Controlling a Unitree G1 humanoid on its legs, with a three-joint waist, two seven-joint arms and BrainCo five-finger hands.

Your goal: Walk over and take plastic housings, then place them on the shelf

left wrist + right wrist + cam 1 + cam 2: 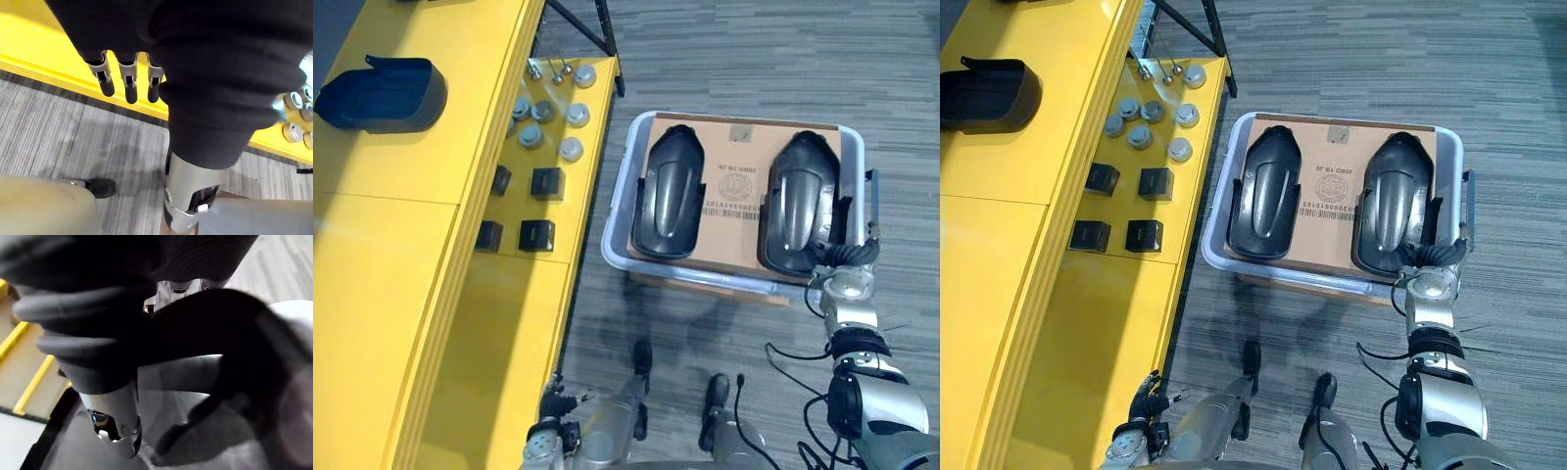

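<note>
Housings [668, 191]: 2 on cardboard [736, 211] in bin [619, 196], laid for lifting.
Right robot hand [842, 257]: at one housing's end, grip unclear.
Left robot hand [128, 83]: slack, empty.

Grey carpet floor [754, 59], pale crate [617, 201] lined with cardboard [734, 157], silver round caps [571, 149], four black blocks [546, 182], black stand legs [579, 29]

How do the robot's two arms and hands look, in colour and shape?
The arms are silver-grey, built of rounded jointed segments. The left hand has slim silver fingers with dark tips under a dark ribbed cover. The right hand shows the same dark ribbed cover.
</note>
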